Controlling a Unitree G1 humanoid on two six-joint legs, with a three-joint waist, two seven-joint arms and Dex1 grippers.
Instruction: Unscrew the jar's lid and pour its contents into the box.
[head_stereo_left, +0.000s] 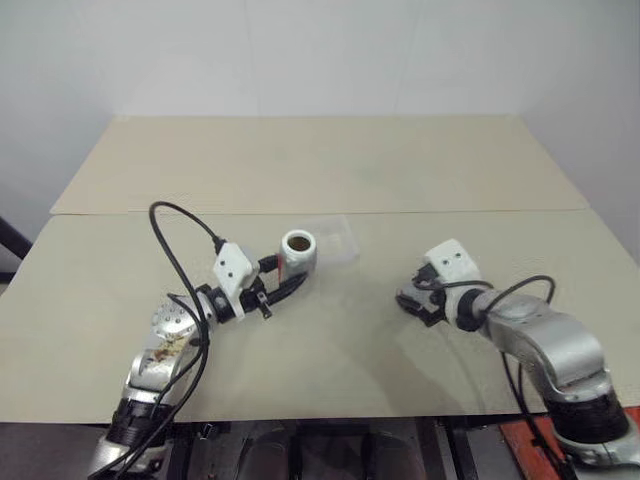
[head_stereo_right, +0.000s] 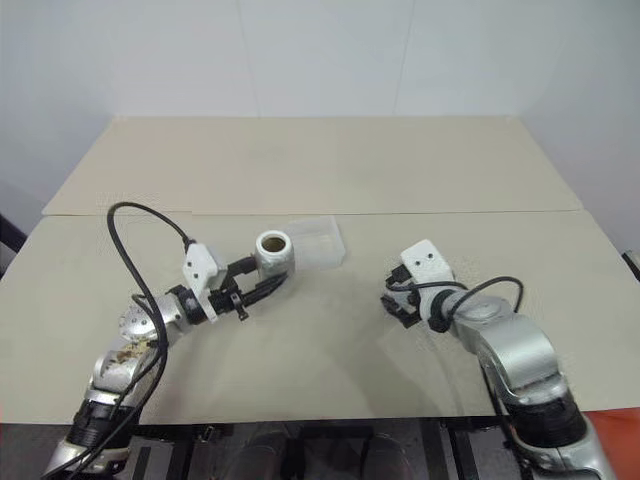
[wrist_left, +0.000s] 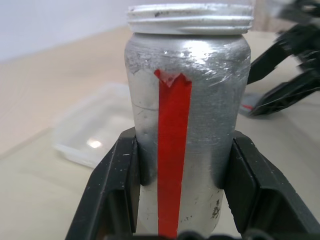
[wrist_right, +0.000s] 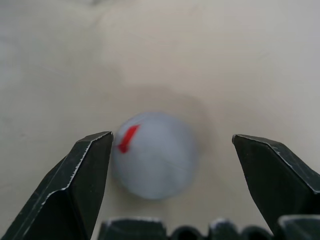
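Left gripper (head_stereo_left: 285, 283) fingers pinch the open jar (head_stereo_left: 298, 252), held just beside the box (head_stereo_left: 336, 240). Right gripper (wrist_right: 172, 165) fingers spread over the lid (wrist_right: 152, 154) lying on the surface (head_stereo_left: 330, 340), well apart from box.

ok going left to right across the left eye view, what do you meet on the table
Left gripper shut on the jar, then the box, then the right gripper, open.
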